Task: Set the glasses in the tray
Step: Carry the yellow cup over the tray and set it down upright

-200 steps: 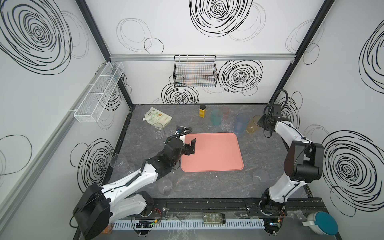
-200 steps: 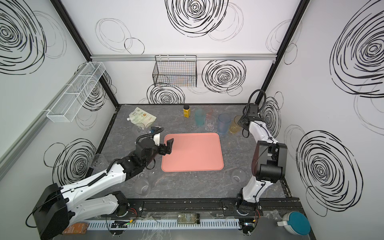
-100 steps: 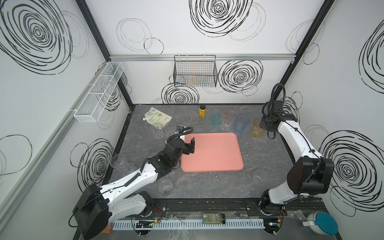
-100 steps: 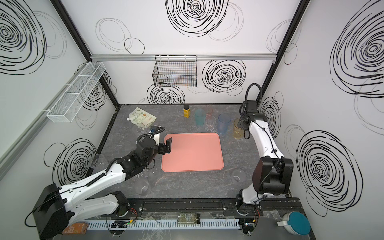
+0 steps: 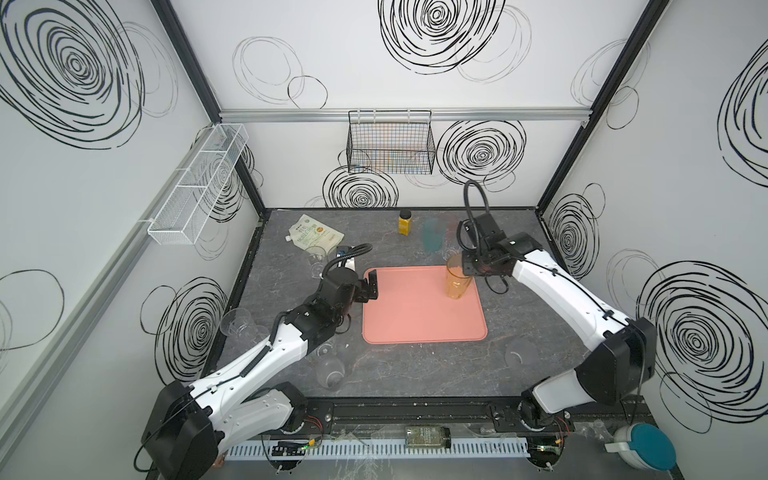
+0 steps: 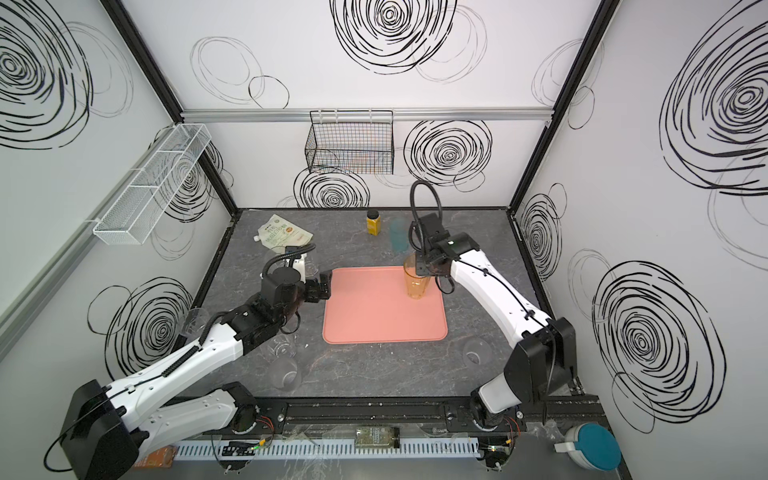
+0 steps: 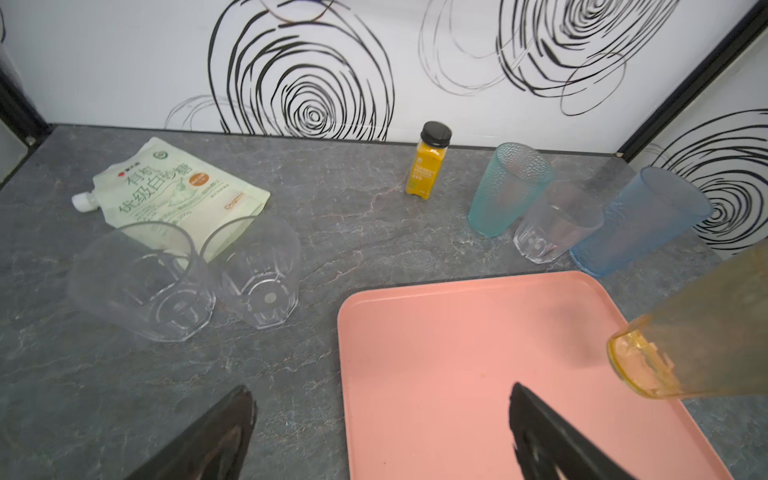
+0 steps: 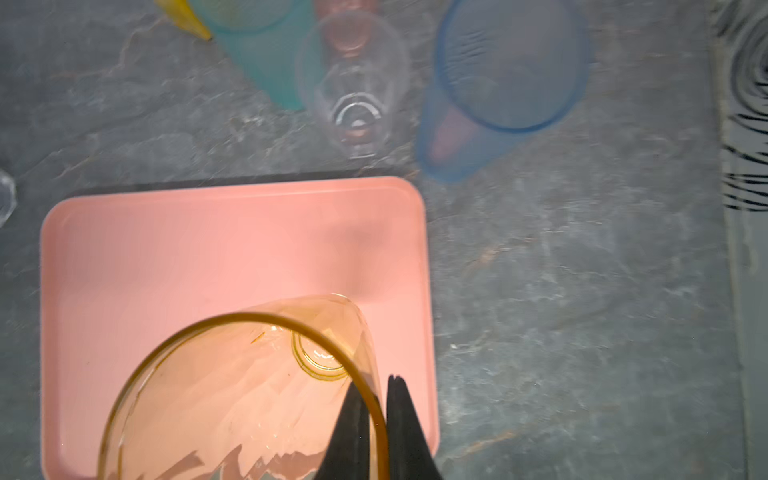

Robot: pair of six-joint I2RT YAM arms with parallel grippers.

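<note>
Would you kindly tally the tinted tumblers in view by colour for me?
orange tumbler: 1
teal tumbler: 1
blue tumbler: 1
pink tumbler: 1
Total: 4

Item: orange glass [image 5: 457, 280]. Formerly upright on table at 1 o'clock, beside blue glass [image 7: 636, 220]; now tilted over tray [image 5: 415, 324], at its 1 o'clock corner. Carrier: right gripper [image 5: 468, 266], pinching the rim, shifted toward 9 o'clock; arm unfolded, extended.
</note>
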